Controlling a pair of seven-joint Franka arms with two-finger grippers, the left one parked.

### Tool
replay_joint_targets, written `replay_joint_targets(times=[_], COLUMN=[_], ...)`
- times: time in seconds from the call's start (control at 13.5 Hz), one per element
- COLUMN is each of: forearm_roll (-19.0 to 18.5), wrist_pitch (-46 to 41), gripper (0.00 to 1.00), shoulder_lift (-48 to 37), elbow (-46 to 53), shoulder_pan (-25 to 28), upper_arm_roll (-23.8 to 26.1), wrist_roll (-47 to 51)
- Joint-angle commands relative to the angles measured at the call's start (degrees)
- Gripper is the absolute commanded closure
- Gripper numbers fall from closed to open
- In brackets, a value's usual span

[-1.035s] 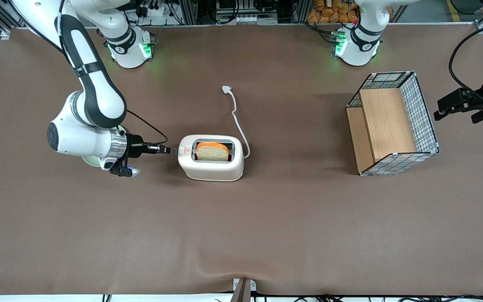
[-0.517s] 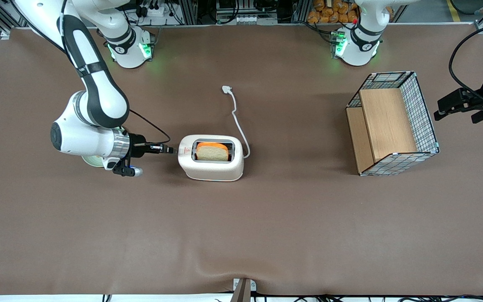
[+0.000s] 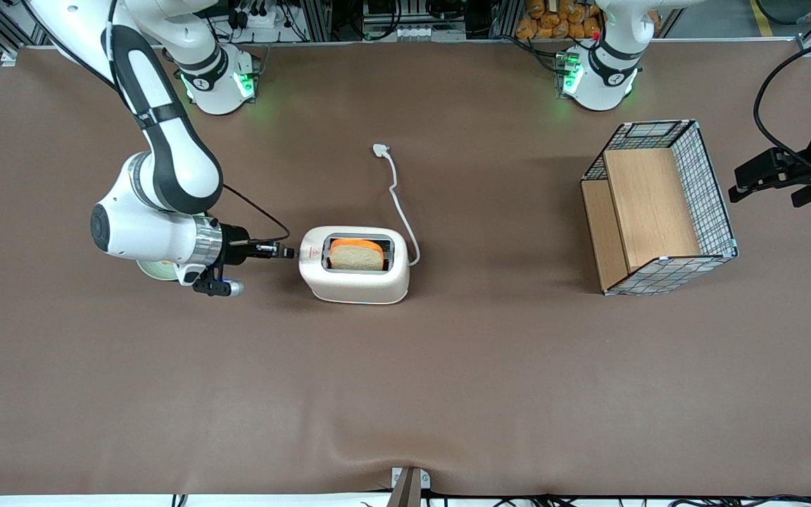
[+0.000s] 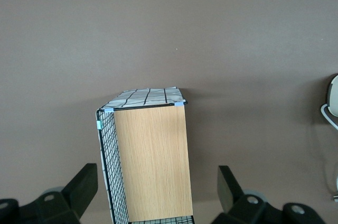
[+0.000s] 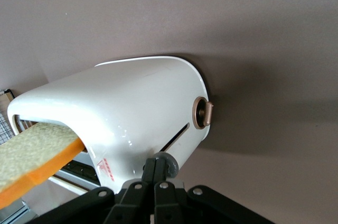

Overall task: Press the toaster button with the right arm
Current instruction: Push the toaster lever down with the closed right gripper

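The white toaster (image 3: pixel 356 273) stands mid-table with a bread slice (image 3: pixel 356 258) in its slot and a red triangle sticker (image 3: pixel 313 252) on top. It also shows in the right wrist view (image 5: pixel 132 108). The grey button (image 5: pixel 168 166) sticks out of the short end by the sticker. My right arm (image 3: pixel 159 162) reaches in low from the working arm's end. My gripper (image 3: pixel 288 251) is shut, fingers pressed together, with the tips (image 5: pixel 157 167) on the button.
A white cord (image 3: pixel 398 197) runs from the toaster to a plug (image 3: pixel 380 149) farther from the front camera. A wire basket with wooden panels (image 3: pixel 659 211) stands toward the parked arm's end. A round greenish object (image 3: pixel 155 270) lies under the right wrist.
My right arm has edged toward the toaster, and the gripper tips have closed the small gap to its short end.
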Motion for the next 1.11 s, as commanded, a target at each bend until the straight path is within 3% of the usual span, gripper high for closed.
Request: replay_joint_targets(times=[0.0,1.03], forearm_roll=[2.1,2.1], wrist_pitch=[2.4,4.4], gripper=[1.0,1.0], shoulder_lift=[0.6,2.9], elbow=[-0.7,-0.8], shoulder_pan=[0.9,1.0], upper_arm_roll=[-0.3,-0.3], wrist_roll=[-2.3,-3.8])
